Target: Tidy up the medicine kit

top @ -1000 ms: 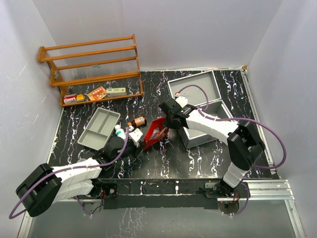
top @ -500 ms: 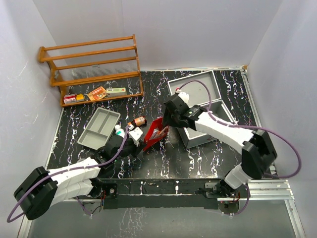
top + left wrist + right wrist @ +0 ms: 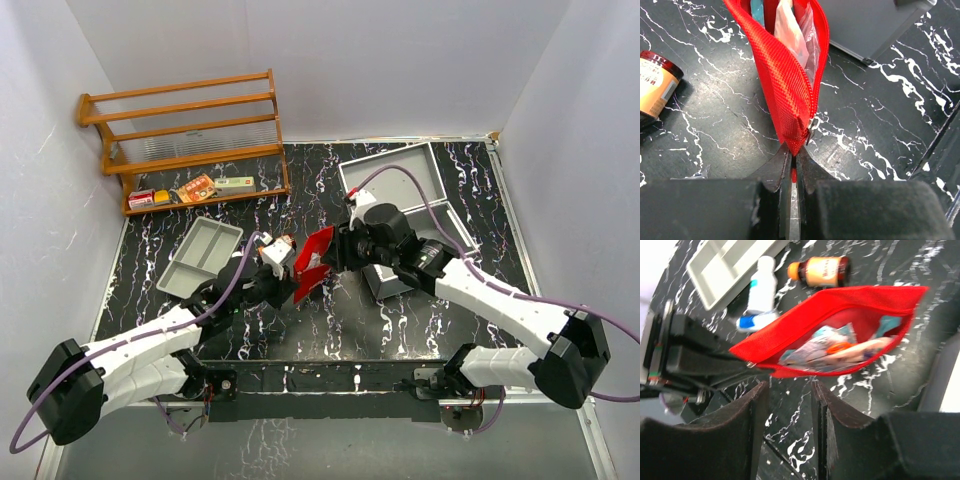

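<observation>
The medicine kit [image 3: 398, 157] lies open at the back right, its two silver-grey halves side by side. A red zip pouch [image 3: 312, 262] stands on edge in front of it, unzipped, with packets showing inside [image 3: 835, 347]. My left gripper [image 3: 792, 152] is shut on the pouch's [image 3: 785, 70] near corner, beside the zipper pull. My right gripper [image 3: 790, 390] is open just short of the pouch's [image 3: 805, 320] long lower edge, with nothing between its fingers. In the top view it [image 3: 336, 254] sits between the pouch and the kit.
A brown bottle [image 3: 822, 271] and a white bottle with a blue label [image 3: 757, 300] lie beyond the pouch. A shallow grey divided tray [image 3: 200, 257] sits to the left. A wooden rack [image 3: 185, 135] with small boxes [image 3: 195, 188] stands at the back left.
My right gripper has opened and come round to the pouch's right side. My left arm has risen a little, and the pouch has shifted slightly up with it.
</observation>
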